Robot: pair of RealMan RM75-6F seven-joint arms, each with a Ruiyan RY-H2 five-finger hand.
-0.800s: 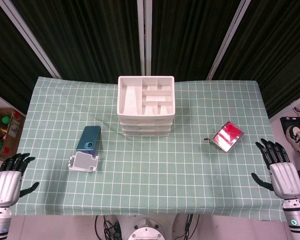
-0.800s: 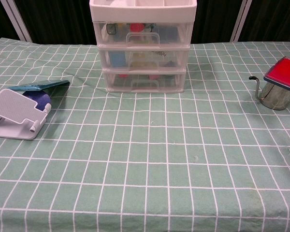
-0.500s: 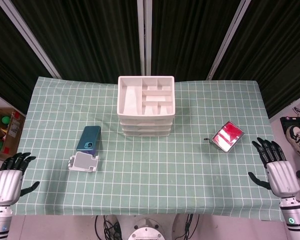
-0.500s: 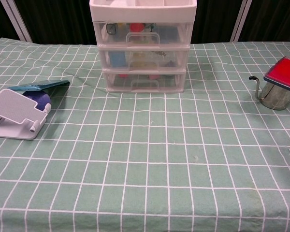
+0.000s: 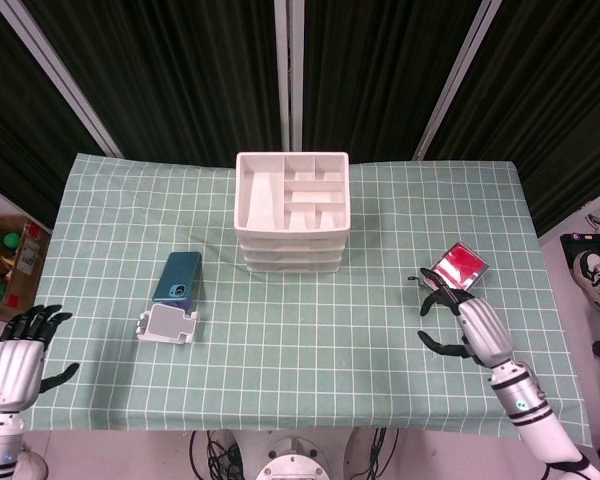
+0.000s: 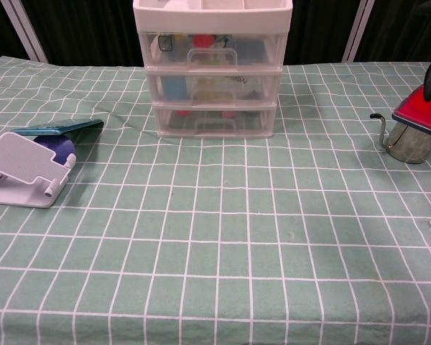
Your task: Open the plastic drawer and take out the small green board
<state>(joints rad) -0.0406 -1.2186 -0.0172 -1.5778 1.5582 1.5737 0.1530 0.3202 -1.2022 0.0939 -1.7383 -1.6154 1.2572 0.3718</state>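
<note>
Hovering at the lower right of the head view, your right hand [image 5: 472, 322] is empty with fingers spread, just beside the red-topped metal cup [image 5: 456, 272]. Your left hand [image 5: 12, 358] waits spread and empty at the lower left edge. The plastic drawer [image 6: 212, 72] stands closed at top centre; you cannot tell the green board among its contents.

No readable lettering, label, brand or number comes through anywhere in either view. The drawer unit [image 6: 212, 72], the phone [image 5: 177, 277] and the red-lidded tin [image 5: 456, 271] all show plain faces from here.
</note>
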